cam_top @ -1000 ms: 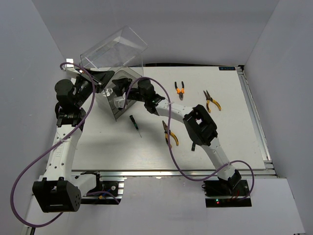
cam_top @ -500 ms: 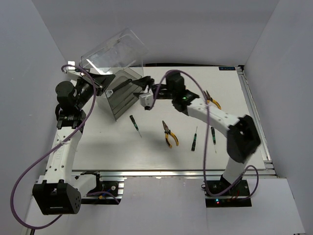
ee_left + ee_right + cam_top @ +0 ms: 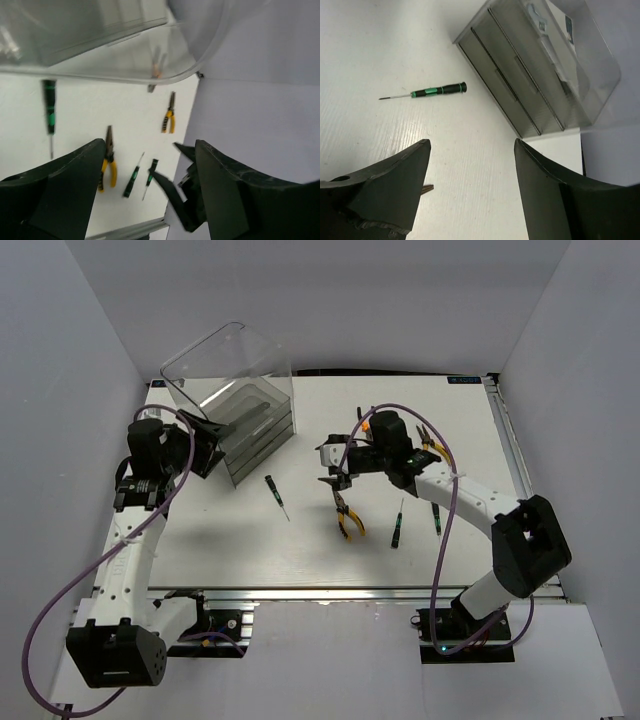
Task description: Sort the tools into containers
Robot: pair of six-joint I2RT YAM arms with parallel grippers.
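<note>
The clear container cabinet [image 3: 232, 380] stands level at the back left, its grey drawers [image 3: 520, 92] shut. A silvery piece [image 3: 537, 16] shows through its clear top. My left gripper [image 3: 208, 440] is open beside the cabinet's left side with nothing between its fingers [image 3: 150, 145]. My right gripper [image 3: 334, 472] hangs open and empty [image 3: 471, 141] over the table's middle, just above yellow-handled pliers [image 3: 347, 515]. A green-and-black screwdriver [image 3: 276, 495] lies in front of the drawers [image 3: 427, 91]. Two more screwdrivers [image 3: 398, 523] lie to the right. Other pliers [image 3: 433, 447] are partly hidden behind the right arm.
Orange-handled pliers [image 3: 368, 420] peek out behind the right forearm. White walls close in the table on the left, back and right. An aluminium rail [image 3: 350, 592] runs along the near edge.
The cabinet was tipped up on my left gripper and now stands flat. The left gripper has opened. My right arm has drawn back from the cabinet to the table's middle.
</note>
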